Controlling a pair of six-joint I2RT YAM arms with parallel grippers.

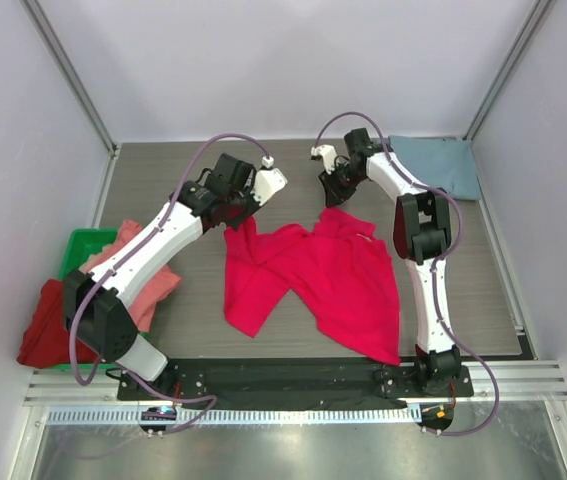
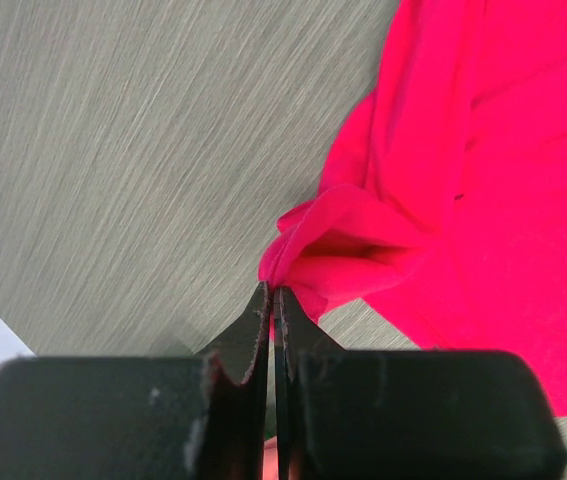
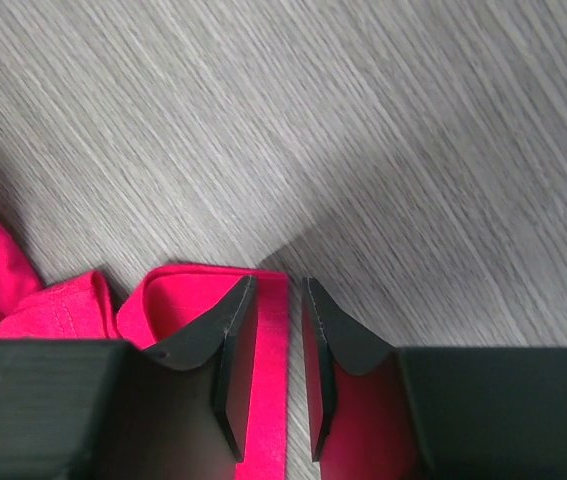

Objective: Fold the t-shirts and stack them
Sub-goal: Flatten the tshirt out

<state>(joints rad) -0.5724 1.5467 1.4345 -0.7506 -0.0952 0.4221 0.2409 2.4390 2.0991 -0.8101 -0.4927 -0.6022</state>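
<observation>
A bright crimson-pink t-shirt [image 1: 313, 280] lies crumpled on the middle of the table. My left gripper [image 1: 235, 215] is at its far left corner, and in the left wrist view the jaws [image 2: 271, 290] are shut on a bunched fold of this shirt [image 2: 483, 200]. My right gripper [image 1: 335, 195] is at the shirt's far edge. In the right wrist view it [image 3: 275, 285] is open, with the shirt's hem [image 3: 268, 380] lying between the jaws, unclamped. A dusty blue-grey t-shirt [image 1: 443, 160] lies flat at the back right. A salmon pink t-shirt [image 1: 148, 275] and a dark red t-shirt [image 1: 48, 330] hang over the bin at the left.
A green plastic bin [image 1: 88, 245] stands at the table's left edge under the salmon and dark red shirts. White walls close the table on three sides. A black rail [image 1: 293, 375] with the arm bases runs along the near edge.
</observation>
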